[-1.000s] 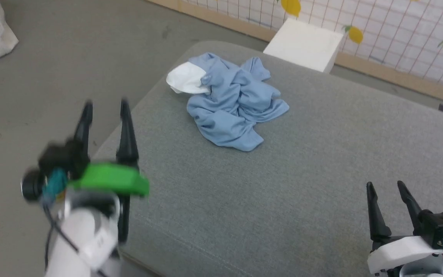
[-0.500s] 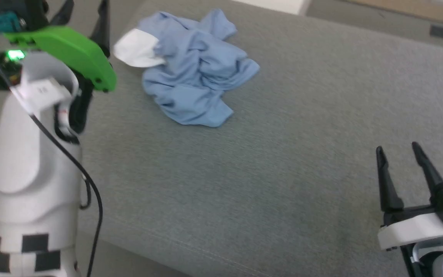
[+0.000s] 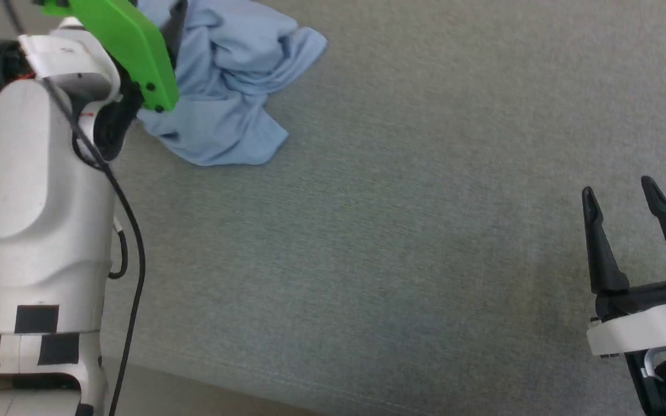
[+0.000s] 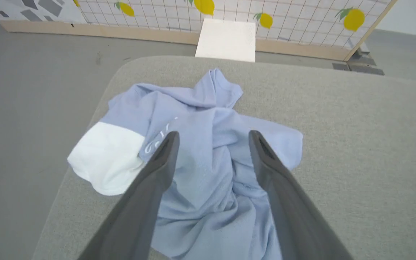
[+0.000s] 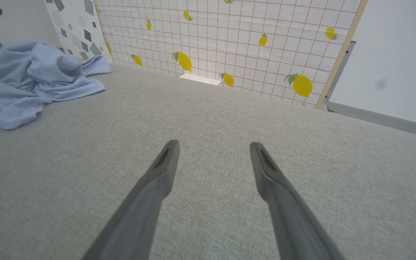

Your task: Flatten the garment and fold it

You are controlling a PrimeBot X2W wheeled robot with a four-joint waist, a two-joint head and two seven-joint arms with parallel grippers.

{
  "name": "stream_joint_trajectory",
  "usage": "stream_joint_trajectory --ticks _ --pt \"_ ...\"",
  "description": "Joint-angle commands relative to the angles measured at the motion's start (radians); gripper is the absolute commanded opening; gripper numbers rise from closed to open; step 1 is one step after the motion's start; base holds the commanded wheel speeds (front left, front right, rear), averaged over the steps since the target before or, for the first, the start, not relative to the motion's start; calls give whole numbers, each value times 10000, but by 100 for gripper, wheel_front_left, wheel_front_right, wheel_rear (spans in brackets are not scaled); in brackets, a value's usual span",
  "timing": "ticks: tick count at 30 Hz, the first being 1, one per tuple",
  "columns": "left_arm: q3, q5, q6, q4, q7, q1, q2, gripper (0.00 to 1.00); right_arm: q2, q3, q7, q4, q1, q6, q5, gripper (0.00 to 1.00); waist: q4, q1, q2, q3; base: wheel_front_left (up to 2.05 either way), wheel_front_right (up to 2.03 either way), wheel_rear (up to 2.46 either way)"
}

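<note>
Garment [image 4: 211, 169] is what I'm watching: a light blue short-sleeved shirt in soft cloth, lying crumpled in a loose heap, not flat and not folded. Deep creases run through the middle, and the fabric is bunched over itself. One white section [image 4: 107, 155] sticks out on the left side of the left wrist view and reaches the edge of the grey cushion [image 4: 356, 144] that carries the shirt. Next to that white part I can make out some pale lettering on the blue, too creased to read. A hemmed blue flap, maybe a sleeve, points toward the far end of the cushion. In the head view the heap sits at the upper left, near the cushion's left edge, with a broad stretch of bare grey fabric around it.

My left end effector [image 4: 213, 133] is over the heap, its two dark fingers spread wide with blue cloth showing between them. I can't tell whether the tips touch the fabric; nothing is gripped. The green bracket [image 3: 130, 46] on that wrist covers part of the shirt in the head view.

My right end effector [image 3: 619, 186] is also wide open and empty, above bare cushion at the lower right, well apart from the shirt.

Beyond the cushion stand a white box [image 4: 226, 39] and a lemon-print screen [image 4: 302, 21].
</note>
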Motion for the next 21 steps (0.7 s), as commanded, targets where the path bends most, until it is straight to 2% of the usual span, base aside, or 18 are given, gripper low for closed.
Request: stream_joint_trajectory --ticks 1,7,11,12,21 --pt "-100 186 36 135 278 -128 163 100 -65 10 40 -111 -150 -15 97 100 -565 -2 0 669 0 0 0" --pt "-452 1108 711 680 1015 -127 802 100 -199 -19 80 -230 -252 -15 179 100 -975 -2 0 1094 0 0 0" --pt "-333 1089 947 1070 1028 -16 910 100 -263 -7 52 -219 -342 -15 264 100 -1226 -2 0 1270 0 0 0" --pt "-307 959 822 1304 895 27 935 0 -294 -54 20 -181 -369 -15 309 100 -1268 -2 0 1334 0 0 0" --pt "43 409 385 1611 39 -131 1126 0 -103 77 -156 242 -508 -15 408 100 -1132 -2 0 766 0 0 0"
